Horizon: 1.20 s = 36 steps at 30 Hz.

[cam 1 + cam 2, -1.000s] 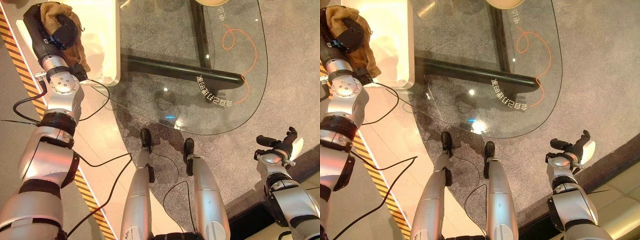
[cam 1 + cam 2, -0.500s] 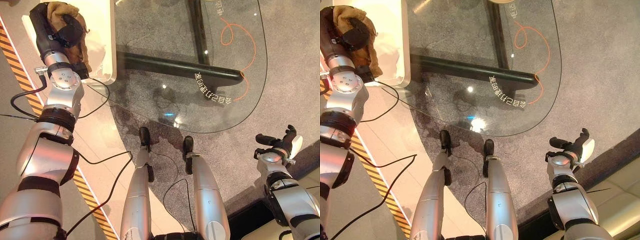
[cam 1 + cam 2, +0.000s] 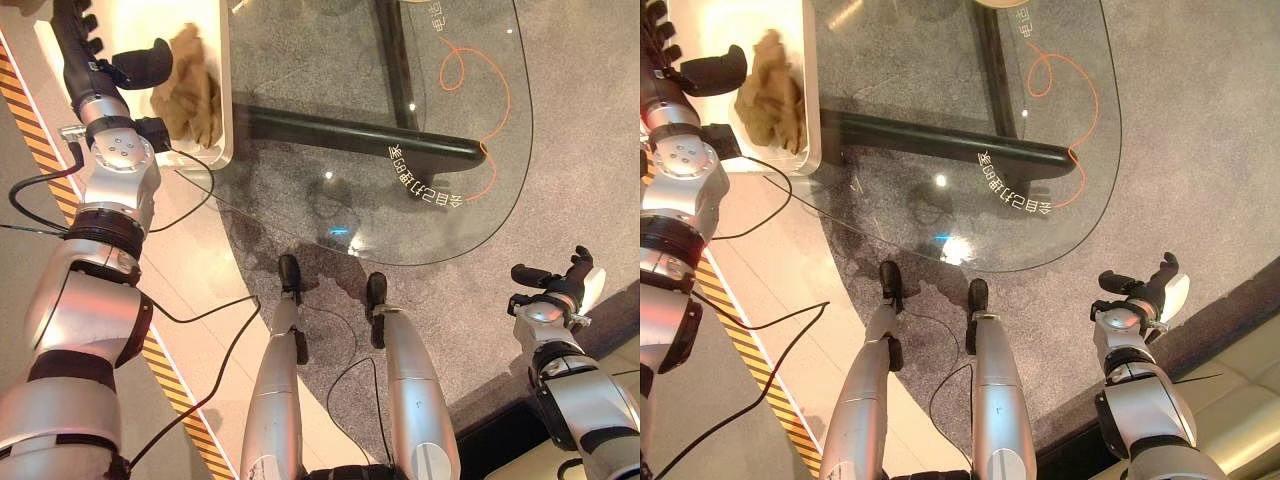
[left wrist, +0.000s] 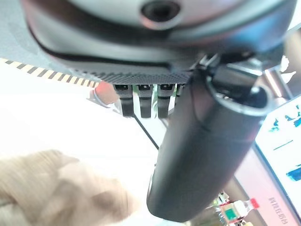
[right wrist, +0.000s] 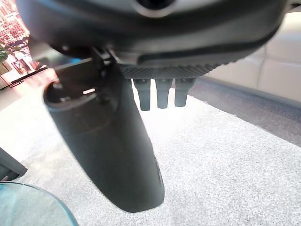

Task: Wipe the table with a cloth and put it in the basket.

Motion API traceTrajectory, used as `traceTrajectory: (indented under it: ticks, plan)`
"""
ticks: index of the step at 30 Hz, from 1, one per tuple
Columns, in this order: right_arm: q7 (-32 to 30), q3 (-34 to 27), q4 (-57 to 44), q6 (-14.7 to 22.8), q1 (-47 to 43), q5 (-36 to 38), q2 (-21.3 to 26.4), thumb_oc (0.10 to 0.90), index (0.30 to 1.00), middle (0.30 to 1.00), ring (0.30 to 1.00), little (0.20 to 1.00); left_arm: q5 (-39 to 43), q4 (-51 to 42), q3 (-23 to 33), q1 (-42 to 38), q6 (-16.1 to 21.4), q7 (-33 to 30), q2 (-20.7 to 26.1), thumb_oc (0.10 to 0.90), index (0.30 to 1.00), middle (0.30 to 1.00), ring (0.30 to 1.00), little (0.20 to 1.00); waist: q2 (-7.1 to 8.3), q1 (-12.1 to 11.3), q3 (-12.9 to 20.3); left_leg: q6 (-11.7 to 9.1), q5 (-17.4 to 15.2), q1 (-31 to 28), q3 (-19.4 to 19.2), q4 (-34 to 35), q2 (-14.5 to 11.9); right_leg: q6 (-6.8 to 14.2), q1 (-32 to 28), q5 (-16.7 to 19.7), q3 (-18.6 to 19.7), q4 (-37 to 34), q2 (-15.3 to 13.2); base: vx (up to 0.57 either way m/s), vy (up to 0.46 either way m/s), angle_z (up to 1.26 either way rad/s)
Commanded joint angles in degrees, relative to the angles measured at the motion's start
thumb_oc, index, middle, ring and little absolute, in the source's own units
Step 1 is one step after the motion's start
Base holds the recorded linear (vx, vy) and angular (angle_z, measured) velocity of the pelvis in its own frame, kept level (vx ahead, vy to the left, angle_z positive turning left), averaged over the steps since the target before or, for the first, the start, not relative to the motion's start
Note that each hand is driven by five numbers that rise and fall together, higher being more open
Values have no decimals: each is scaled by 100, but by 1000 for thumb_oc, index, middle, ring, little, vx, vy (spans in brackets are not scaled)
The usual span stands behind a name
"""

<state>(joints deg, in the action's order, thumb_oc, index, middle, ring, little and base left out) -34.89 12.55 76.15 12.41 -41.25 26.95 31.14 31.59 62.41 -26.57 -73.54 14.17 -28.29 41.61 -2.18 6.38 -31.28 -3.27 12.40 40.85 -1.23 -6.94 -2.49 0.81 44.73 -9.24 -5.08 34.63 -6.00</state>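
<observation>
Your left hand [image 3: 88, 60] has its fingers [image 3: 88, 30] straight and spread, thumb stuck out sideways, holding nothing. Just beside that thumb, apart from it, the crumpled tan-brown cloth [image 3: 190, 95] lies inside the white, round-cornered basket [image 3: 228, 110], which stands by the left edge of the rounded glass-topped bench [image 3: 400, 130].

Expect the cloth to handle as light, soft and limp: it will sag and fold wherever you take it, and it won't slip much against the fingers. Should you need to lift it again, pinch a raised bunch near the middle of the heap rather than a loose edge, which would let it drape and trail over the basket wall.

Your right hand [image 3: 1140, 295] hangs low over the grey carpet [image 3: 1200, 150], well apart from the bench, fingers relaxed and empty.

The eye views give you the whole layout: cloth, basket and bench together. The left wrist view shows the straight fingers from close up, with the cloth a soft blur past them.
</observation>
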Motion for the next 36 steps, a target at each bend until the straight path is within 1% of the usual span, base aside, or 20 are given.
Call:
traceTrajectory:
  ticks: [1, 8, 10, 11, 13, 14, 15, 17, 18, 20, 22, 24, 26, 28, 29, 30, 33, 34, 35, 36]
  plan:
    - [-144, 67, 120, 254, 73, 7, 534, 800, 900, 900, 900, 900, -122, 103, -18, -968, 381, -184, 471, 800, 900, 900, 900, 900, 134, -1, 149, 86, -1266, -316, -230, -922, 210, 194, -518, 723, 227, -1605, 271, 0, 0, 0]
    - [-145, 57, 132, 267, 42, 2, 522, 800, 900, 900, 900, 900, -120, 118, -13, -977, 426, -183, 468, 800, 900, 900, 900, 900, 145, -14, 149, 90, -1268, -325, -216, -932, 212, 195, -534, 727, 223, -1605, 269, 1, 0, -2]
    - [-127, 60, 130, 254, 29, 15, 525, 800, 900, 900, 900, 900, -127, 112, -9, -995, 568, -301, 479, 800, 900, 900, 900, 900, 151, -18, 149, 97, -1273, -327, -203, -940, 216, 193, -536, 730, 230, -1606, 274, 0, 0, 0]
    - [-91, 71, 138, 271, 29, 18, 532, 800, 900, 900, 900, 900, -174, 76, 4, -1017, 742, -527, 499, 800, 900, 900, 900, 900, 159, -23, 149, 101, -1279, -340, -187, -936, 226, 188, -553, 731, 240, -1619, 288, 0, 0, 0]
    - [-80, 81, 146, 299, 51, 27, 522, 800, 900, 900, 900, 900, -213, 20, 29, -1008, 856, -707, 511, 800, 900, 900, 900, 900, 159, -29, 149, 109, -1283, -366, -172, -930, 242, 184, -573, 734, 248, -1628, 299, 0, 0, 0]
    - [-86, 85, 149, 306, 58, 51, 506, 800, 900, 900, 900, 900, -273, -58, 64, -983, 1061, -935, 511, 800, 900, 900, 900, 900, 160, -36, 149, 120, -1287, -400, -151, -915, 257, 183, -600, 743, 263, -1643, 312, 0, 0, 0]
    - [-85, 77, 149, 306, 61, 48, 499, 800, 900, 900, 900, 900, -313, -88, 82, -977, 1116, -997, 516, 800, 900, 900, 900, 900, 161, -40, 149, 122, -1290, -417, -143, -905, 262, 184, -616, 744, 267, -1652, 316, 0, 0, 0]
    - [-101, 81, 141, 334, 109, 56, 464, 800, 900, 900, 900, 900, -338, -250, 154, -932, 1357, -1206, 536, 800, 900, 900, 900, 900, 175, -58, 149, 118, -1293, -499, -125, -874, 275, 195, -700, 765, 283, -1696, 328, 0, 0, 0]
    - [-123, 71, 121, 337, 152, 69, 430, 800, 900, 900, 900, 900, -408, -407, 232, -858, 1519, -1352, 543, 800, 900, 900, 900, 900, 190, -79, 149, 109, -1290, -619, -115, -808, 287, 208, -825, 789, 292, -1772, 334, -22, -23, -5]
    - [-137, 51, 99, 317, 192, 68, 399, 800, 900, 900, 900, 900, -485, -544, 311, -775, 1607, -1464, 554, 800, 900, 900, 900, 900, 203, -98, 149, 104, -1230, -729, -111, -710, 286, 231, -925, 863, 297, -1864, 325, -30, -21, -7]
    - [-143, -8, 63, 283, 296, 52, 350, 800, 900, 900, 900, 900, -515, -736, 438, -618, 1778, -1573, 593, 800, 900, 900, 900, 900, 217, -141, 152, 87, -1192, -967, -111, -550, 279, 271, -1151, 906, 295, -1991, 307, -10, -34, -5]
    - [-79, -81, 64, 242, 516, 4, 278, 800, 900, 900, 900, 900, -477, -931, 633, -274, 1924, -1596, 662, 800, 900, 900, 900, 900, 204, -218, 320, 68, -1178, -1307, -109, -281, 279, 338, -1457, 932, 265, -2196, 252, 27, -41, -3]
    - [-29, -113, 66, 224, 622, -3, 238, 800, 900, 900, 900, 900, -524, -1011, 725, -101, 1930, -1600, 679, 800, 900, 900, 900, 900, 194, -241, 397, 59, -1163, -1445, -110, -172, 277, 363, -1580, 955, 257, -2284, 225, 28, -25, -4]
    - [130, -253, 91, 164, 929, -112, 207, 800, 900, 900, 900, 900, -302, -1197, 1034, 455, 1928, -1304, 790, 800, 900, 900, 900, 900, 158, -329, 669, 40, -1086, -1776, -105, 128, 294, 438, -1910, 1060, 223, -2566, 126, 60, -22, -4]
    - [168, -281, 97, 173, 1022, -127, 208, 800, 900, 900, 900, 900, -277, -1252, 1136, 632, 1940, -1231, 807, 800, 900, 900, 900, 900, 146, -344, 722, 37, -1076, -1876, -99, 206, 299, 456, -2010, 1075, 215, -2637, 105, 94, -20, 1]
    - [232, -364, 102, 179, 1187, -189, 184, 800, 900, 900, 900, 900, -216, -1333, 1286, 911, 1940, -1072, 833, 800, 900, 900, 900, 900, 144, -391, 806, 33, -1110, -2045, -98, 310, 301, 488, -2186, 1051, 187, -2721, 66, 89, -28, 2]
    - [376, -547, 66, 203, 1746, -336, 119, 800, 900, 900, 900, 900, -62, -1616, 1871, 2013, 1869, -438, 807, 800, 900, 900, 900, 900, 118, -502, 1096, 19, -1048, -2484, -99, 681, 295, 548, -2667, 1135, 97, -3058, -28, 101, -38, 3]
    - [446, -665, 46, 194, 1942, -423, 94, 800, 900, 900, 900, 900, -64, -1748, 2074, 2438, 1861, -260, 741, 800, 900, 900, 900, 900, 110, -545, 1197, 20, -1038, -2649, -86, 810, 297, 568, -2852, 1152, 59, -3187, -41, 72, -29, 3]
    - [453, -672, 35, 191, 1988, -431, 92, 800, 900, 900, 900, 900, -61, -1786, 2133, 2544, 1858, -228, 723, 800, 900, 900, 900, 900, 102, -548, 1217, 21, -1033, -2692, -82, 841, 298, 570, -2900, 1158, 49, -3219, -42, 75, -37, 3]
    - [540, -756, -16, 202, 2255, -499, 66, 800, 900, 900, 900, 900, 74, -1960, 2405, 3088, 1743, -3, 601, 800, 900, 900, 900, 900, 84, -600, 1334, 26, -1019, -2872, -58, 975, 308, 583, -3115, 1171, -9, -3350, -56, 84, -40, 9]
